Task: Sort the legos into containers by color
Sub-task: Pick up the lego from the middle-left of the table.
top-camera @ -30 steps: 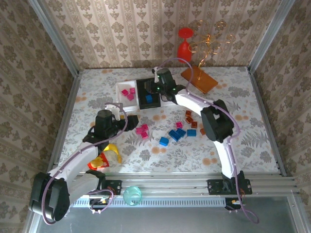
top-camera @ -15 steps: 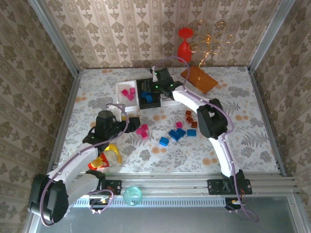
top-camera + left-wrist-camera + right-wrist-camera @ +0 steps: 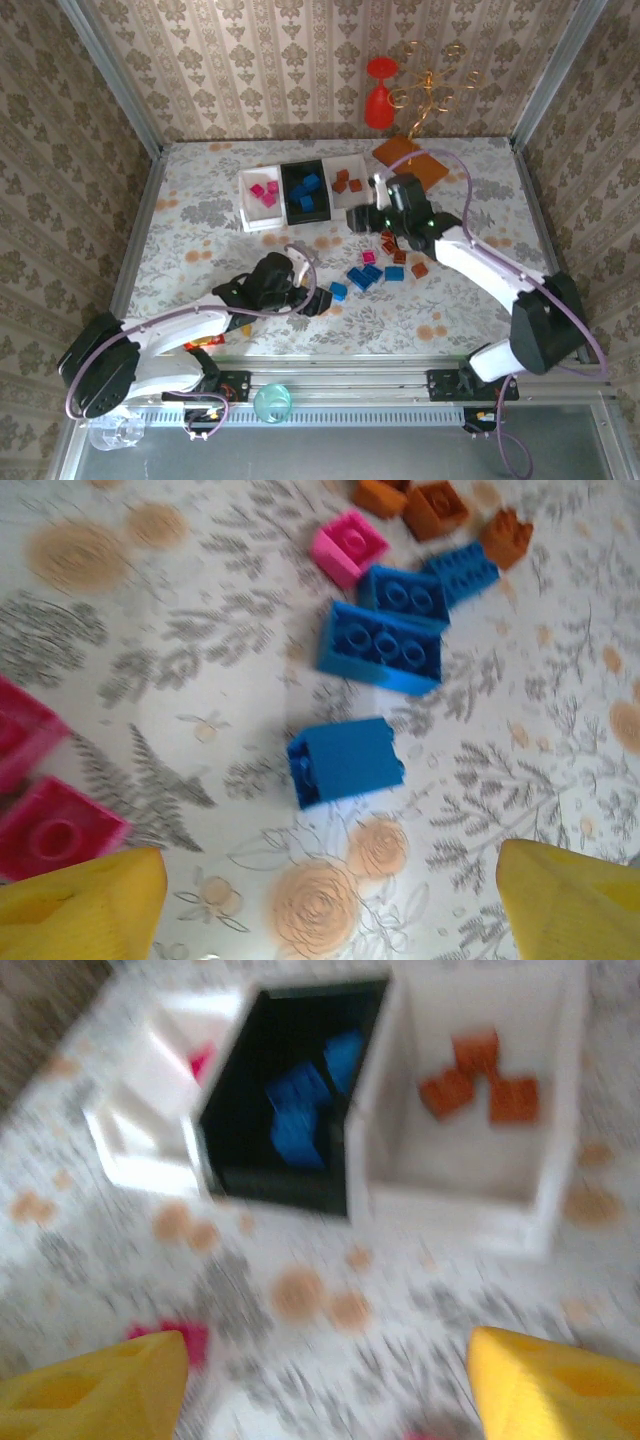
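1. The left gripper (image 3: 330, 880) is spread wide and holds nothing, its yellow fingertips (image 3: 85, 905) low over the floral table (image 3: 200, 630).
2. Just ahead of its gap lies a single blue lego (image 3: 345, 762), apart from both fingers.
3. Farther ahead sit more blue bricks (image 3: 380, 648), a pink brick (image 3: 348, 545) and brown bricks (image 3: 435, 508). Two magenta bricks (image 3: 55, 835) lie near one fingertip.
4. The right gripper (image 3: 328, 1360) is also wide open and empty, in a blurred view.
5. Ahead of it three containers stand side by side:
   - The black tray (image 3: 270, 1185) in the middle holds blue legos (image 3: 295, 1110).
   - The right-hand white tray (image 3: 450, 1225) holds three brown legos (image 3: 480, 1075).
   - The left-hand white tray (image 3: 140, 1155) shows something pink.
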